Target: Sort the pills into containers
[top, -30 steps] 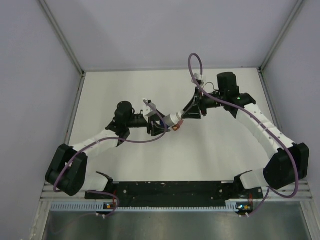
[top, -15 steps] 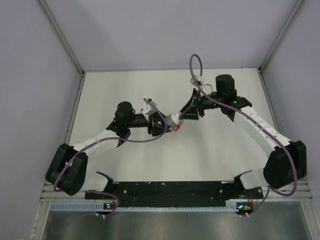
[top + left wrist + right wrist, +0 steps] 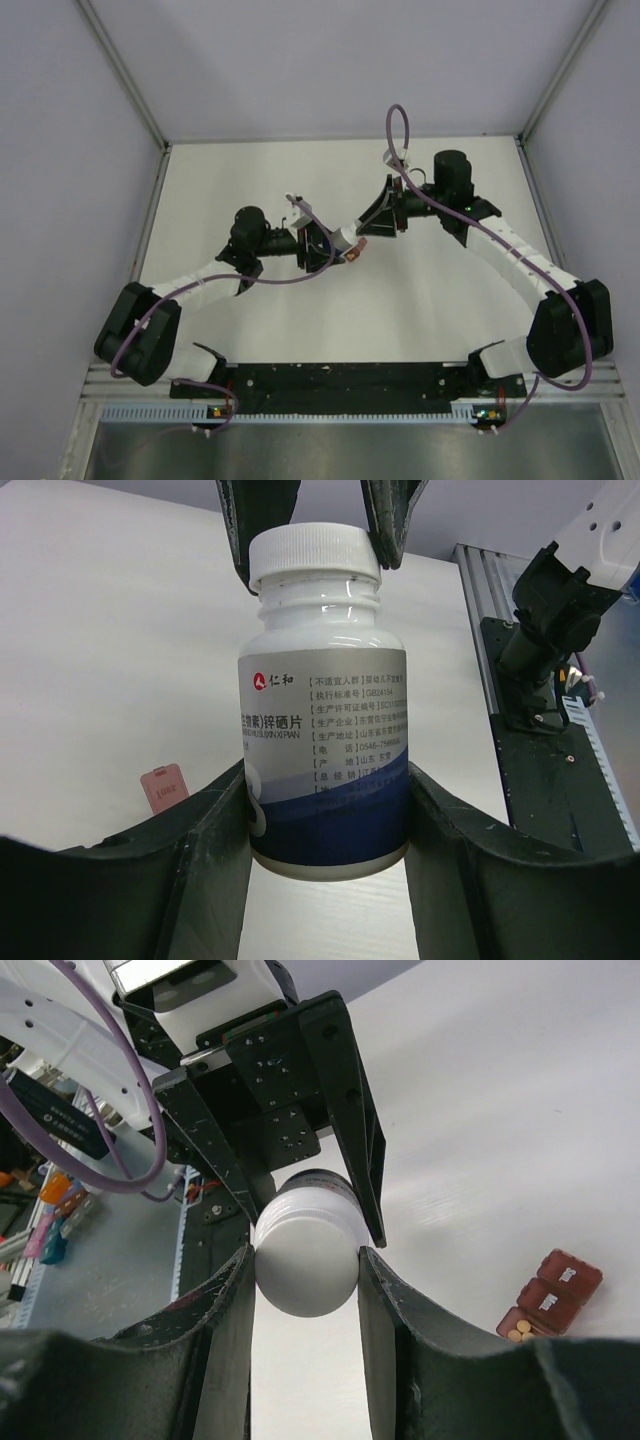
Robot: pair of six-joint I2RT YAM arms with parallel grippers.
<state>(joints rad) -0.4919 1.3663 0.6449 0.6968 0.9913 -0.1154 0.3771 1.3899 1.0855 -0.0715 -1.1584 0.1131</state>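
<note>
Over a white table (image 3: 440, 300), the left gripper (image 3: 325, 780) clamps the bottle (image 3: 325, 710) by its body while the right gripper (image 3: 305, 1260) pinches its cap (image 3: 313, 558), apparently to unscrew it, with the containers (image 3: 550, 1295) lying on the table close by.

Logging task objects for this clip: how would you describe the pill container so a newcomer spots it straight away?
Held above the white table, find the white pill bottle near its middle. Lying flat close by is the containers strip: the only dark red thing there, three joined square compartments, one end showing small orange pills.
</note>
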